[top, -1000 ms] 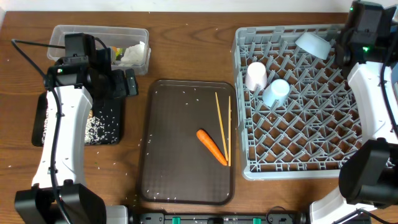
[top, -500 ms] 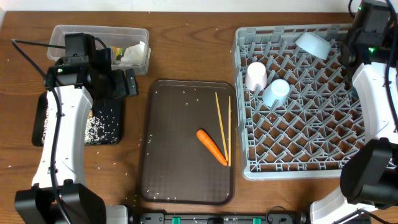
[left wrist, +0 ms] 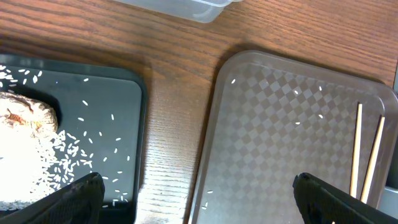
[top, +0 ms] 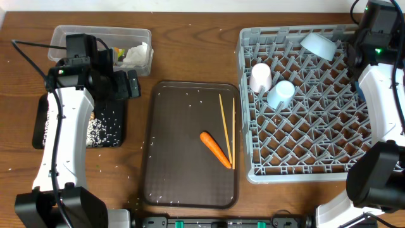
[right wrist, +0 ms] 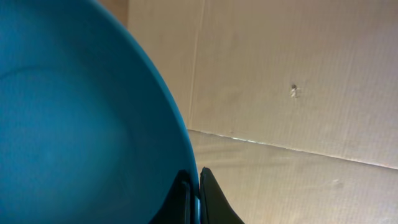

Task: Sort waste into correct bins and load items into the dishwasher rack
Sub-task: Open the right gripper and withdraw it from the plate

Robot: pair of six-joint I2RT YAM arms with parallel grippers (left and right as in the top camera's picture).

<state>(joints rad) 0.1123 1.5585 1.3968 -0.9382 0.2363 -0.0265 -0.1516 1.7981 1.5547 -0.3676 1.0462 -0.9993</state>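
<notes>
My left gripper (top: 130, 85) is open and empty, low over the gap between the black tray (top: 107, 130) and the brown serving tray; its fingers (left wrist: 199, 199) frame that gap. The black tray holds white rice (left wrist: 31, 162) and a brown lump (left wrist: 25, 115). My right gripper (right wrist: 196, 193) is shut on the rim of the large blue plate (right wrist: 74, 124), at the far right side of the grey rack (top: 304, 145). An orange carrot (top: 215, 149) and two chopsticks (top: 226, 130) lie on the serving tray. The rack holds a light-blue bowl (top: 318, 45), pink cup (top: 260, 77) and light-blue cup (top: 281, 94).
The clear tub (top: 76, 35) at the back left holds a white tissue (top: 135, 54) and a yellow-green wrapper (top: 120, 52). The brown serving tray (top: 164, 177) lies between black tray and rack. Rice grains are scattered on it and the table. A cardboard wall (right wrist: 298, 81) stands behind the plate.
My right arm has shifted slightly to the right at the rack's far corner. The left arm and the objects on the table have not moved.
</notes>
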